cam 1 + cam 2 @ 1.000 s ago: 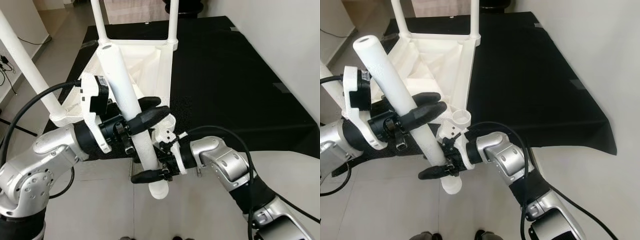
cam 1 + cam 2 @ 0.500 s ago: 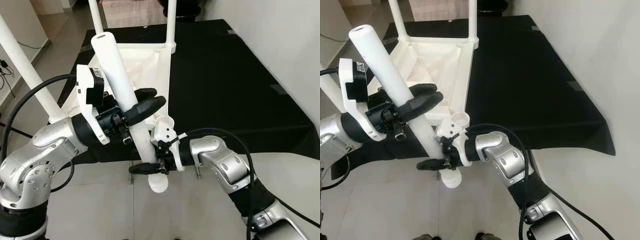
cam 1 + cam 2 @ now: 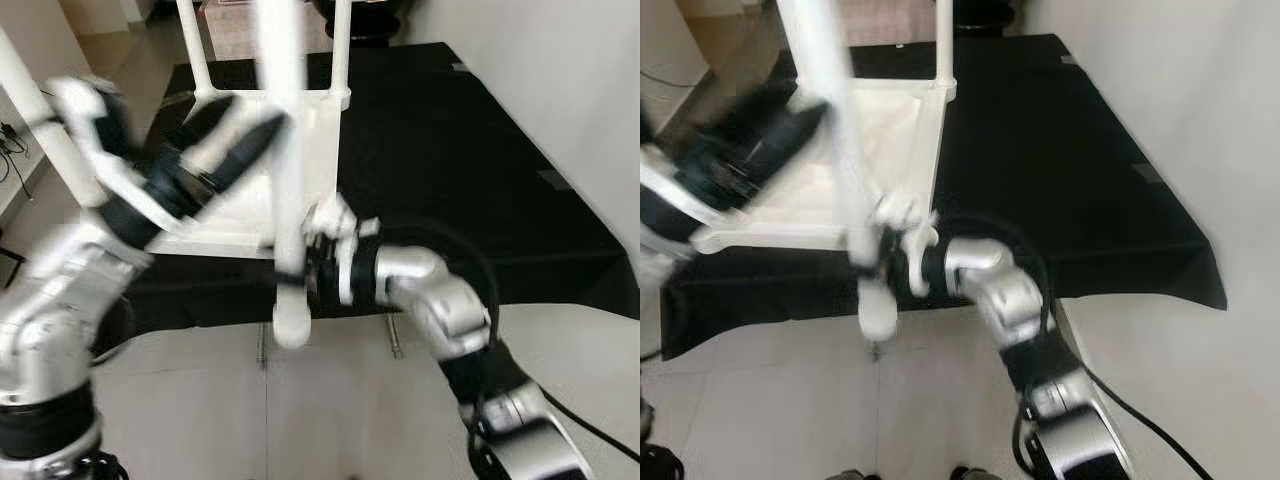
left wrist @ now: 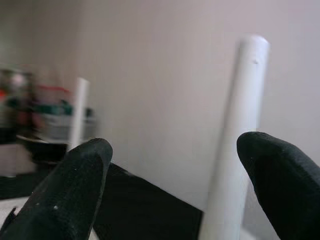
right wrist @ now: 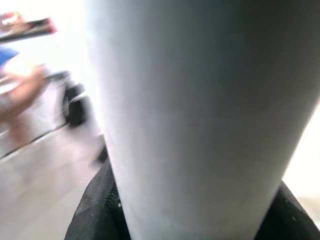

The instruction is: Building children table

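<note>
The white table leg (image 3: 286, 170) stands nearly upright in front of the upturned white table frame (image 3: 322, 130). Its rounded lower end (image 3: 290, 326) hangs above the floor. My right gripper (image 3: 296, 272) is shut on the leg's lower part, and the right wrist view has the leg (image 5: 200, 115) pressed between the black fingers (image 5: 97, 210). My left gripper (image 3: 245, 125) is blurred, up and to the left of the leg, and off it. In the left wrist view its fingers (image 4: 65, 195) are spread wide with nothing between them, and a white leg (image 4: 235, 140) stands beyond.
The frame lies on a black cloth (image 3: 450, 150) over a low platform. Fitted legs point up at the back (image 3: 341, 45) and at the left (image 3: 30, 95). A white wall (image 3: 560, 80) runs along the right, and pale floor tiles (image 3: 200, 400) lie in front.
My left gripper has let go of the leg and swung up and left, opening. The right gripper has tipped the leg from slanted to nearly upright. The arms are motion-blurred.
</note>
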`<state>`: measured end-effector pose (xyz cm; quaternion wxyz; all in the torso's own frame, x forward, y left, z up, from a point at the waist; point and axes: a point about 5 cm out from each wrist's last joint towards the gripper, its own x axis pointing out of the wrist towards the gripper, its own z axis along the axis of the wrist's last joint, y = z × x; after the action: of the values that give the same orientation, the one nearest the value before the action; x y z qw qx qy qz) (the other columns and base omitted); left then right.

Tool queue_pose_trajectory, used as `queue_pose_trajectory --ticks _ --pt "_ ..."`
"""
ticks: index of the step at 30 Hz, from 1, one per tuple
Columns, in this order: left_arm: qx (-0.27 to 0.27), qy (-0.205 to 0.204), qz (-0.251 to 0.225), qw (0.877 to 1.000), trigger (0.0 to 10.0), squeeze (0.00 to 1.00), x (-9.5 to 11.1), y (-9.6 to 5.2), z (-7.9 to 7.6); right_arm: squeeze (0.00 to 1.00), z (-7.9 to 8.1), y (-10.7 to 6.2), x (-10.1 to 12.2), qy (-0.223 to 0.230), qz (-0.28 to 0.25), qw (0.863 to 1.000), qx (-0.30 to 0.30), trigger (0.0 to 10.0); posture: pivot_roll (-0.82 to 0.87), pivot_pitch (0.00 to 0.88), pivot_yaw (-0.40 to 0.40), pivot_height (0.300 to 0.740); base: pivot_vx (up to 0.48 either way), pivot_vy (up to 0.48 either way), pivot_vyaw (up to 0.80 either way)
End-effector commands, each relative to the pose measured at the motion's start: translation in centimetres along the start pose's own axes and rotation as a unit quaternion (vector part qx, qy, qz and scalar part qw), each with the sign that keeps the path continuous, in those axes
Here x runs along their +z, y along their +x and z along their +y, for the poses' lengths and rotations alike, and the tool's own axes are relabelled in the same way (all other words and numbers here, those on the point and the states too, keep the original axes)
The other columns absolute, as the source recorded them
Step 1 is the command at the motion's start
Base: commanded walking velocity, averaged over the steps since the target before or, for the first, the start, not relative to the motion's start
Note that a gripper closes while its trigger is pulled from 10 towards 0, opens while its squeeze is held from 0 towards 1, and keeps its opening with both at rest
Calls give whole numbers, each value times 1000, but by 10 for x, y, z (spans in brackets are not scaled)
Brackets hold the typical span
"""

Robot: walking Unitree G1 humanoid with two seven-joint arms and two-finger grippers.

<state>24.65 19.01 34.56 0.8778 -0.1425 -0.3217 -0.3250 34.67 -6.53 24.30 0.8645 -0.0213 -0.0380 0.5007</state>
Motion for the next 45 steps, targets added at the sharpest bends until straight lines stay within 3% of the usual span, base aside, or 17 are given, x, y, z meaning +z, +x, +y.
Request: queue_pose_trajectory --ticks 1,5,9,11,12,13,14,15,18,19,25,26,30,32,34,36,45 --pt "7 16 -18 1000 10000 1000 11 -2 -3 0 -7 1 1 13 -18 999 -33 0 -44 144 -4 740 0 0 0" --pt "31 10 -27 999 10000 1000 10 -8 -13 0 -25 0 16 23 -59 993 -102 0 -37 153 -8 740 0 0 0" --pt "45 0 -19 999 10000 1000 3 -10 -18 0 -29 0 24 27 -79 990 -112 0 -35 154 -7 740 0 0 0" --pt "55 3 12 998 10000 1000 -10 -13 -21 0 -31 1 29 31 -89 989 -113 0 -28 170 -5 740 0 0 0" --pt "63 9 66 996 10000 0 -33 -20 -27 0 -30 4 34 21 -91 990 -104 8431 -28 176 -4 740 0 0 0" --pt "63 9 66 996 10000 0 -33 -20 -27 0 -30 4 34 21 -91 990 -104 8431 -28 176 -4 740 0 0 0" --pt "65 4 123 990 10000 0 -59 -30 -35 0 -27 8 36 -1 -85 992 -91 10000 -23 188 -6 740 0 0 0" --pt "66 0 168 984 10000 0 -78 -41 -43 0 -26 12 39 -14 -82 993 -83 10000 -22 205 -9 740 0 0 0" --pt "65 -12 203 977 10000 0 -93 -51 -52 0 -25 16 41 -28 -77 994 -73 10000 -17 221 -7 740 0 0 0" --pt "69 -23 259 963 10000 0 -114 -69 -63 0 -21 22 46 -48 -70 996 -31 10000 -10 260 -5 740 0 0 0" --pt "71 -18 332 940 10000 0 -131 -95 -82 0 -16 26 52 -74 -50 995 43 10000 2 314 -7 740 0 0 0" --pt "66 -19 353 933 10000 0 -133 -103 -92 0 -17 27 54 -80 -43 994 63 10000 9 335 -11 740 0 0 0" --pt "62 -20 364 929 10000 0 -134 -108 -100 0 -18 27 56 -83 -39 993 75 10000 11 340 -12 740 0 0 0" --pt "70 11 369 927 10000 0 -128 -112 -103 0 -17 25 62 -85 -37 989 112 10000 26 376 -15 740 0 0 0" --pt "96 81 358 925 10000 0 -120 -119 -107 0 -20 21 72 -95 -32 981 166 10000 41 407 -11 740 0 0 0" --pt "119 116 349 922 10000 0 -116 -123 -108 0 -24 19 78 -103 -27 978 182 10000 46 418 -9 740 0 0 0" --pt "121 162 352 914 10000 0 -110 -131 -119 0 -33 6 101 -110 -43 967 225 10000 66 448 0 740 0 0 0"
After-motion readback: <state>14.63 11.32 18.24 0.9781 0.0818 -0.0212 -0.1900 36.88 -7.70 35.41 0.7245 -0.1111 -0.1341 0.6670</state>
